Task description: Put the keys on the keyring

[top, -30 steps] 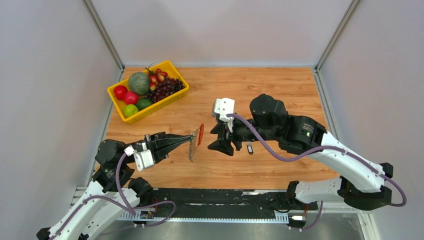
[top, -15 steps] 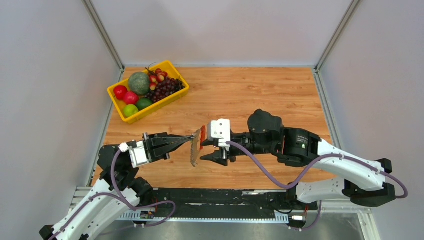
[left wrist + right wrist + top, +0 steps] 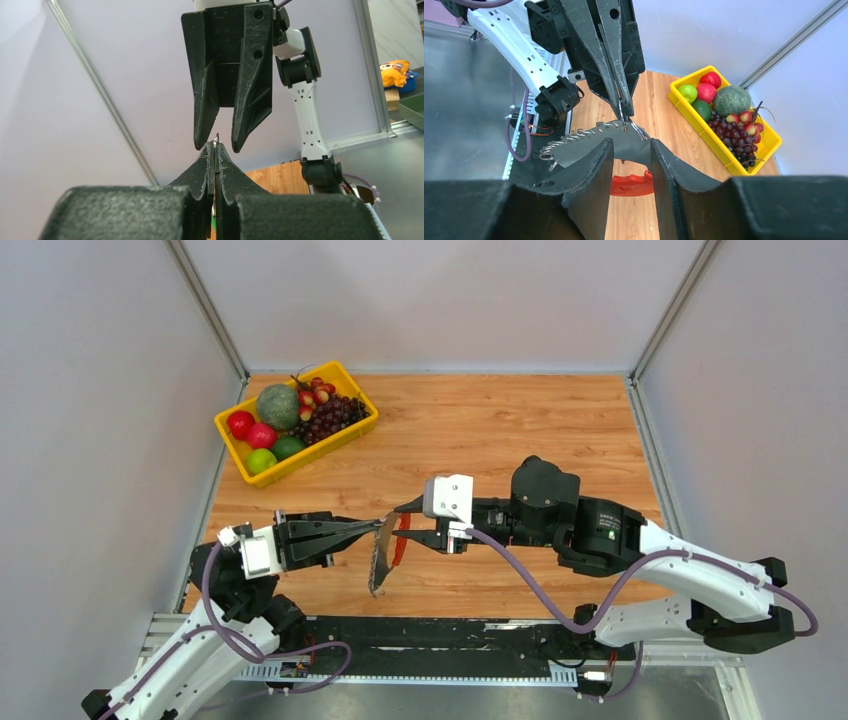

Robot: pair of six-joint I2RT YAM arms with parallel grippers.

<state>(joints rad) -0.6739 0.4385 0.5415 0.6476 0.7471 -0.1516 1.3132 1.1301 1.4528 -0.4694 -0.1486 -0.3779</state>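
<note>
My left gripper (image 3: 372, 527) is shut on the keyring's toothed edge and holds the keyring above the table. The grey serrated fan-shaped piece (image 3: 380, 556) hangs from that gripper, with the red oblong tag (image 3: 400, 540) beside it. My right gripper (image 3: 404, 523) is open, its fingers on either side of the grey piece and the tag. In the right wrist view the grey piece (image 3: 589, 142) and the red tag (image 3: 631, 184) lie between my open fingers (image 3: 596, 170), and the left gripper (image 3: 623, 107) faces them. The key is out of view.
A yellow basket (image 3: 300, 465) of fruit stands at the table's back left; it also shows in the right wrist view (image 3: 706, 136). The wooden table (image 3: 560, 420) is walled at the back and both sides.
The right gripper swung left and up to the keyring, and its open fingers now straddle it. The left gripper carried the keyring slightly toward the near edge. The small key seen on the table earlier is now hidden.
</note>
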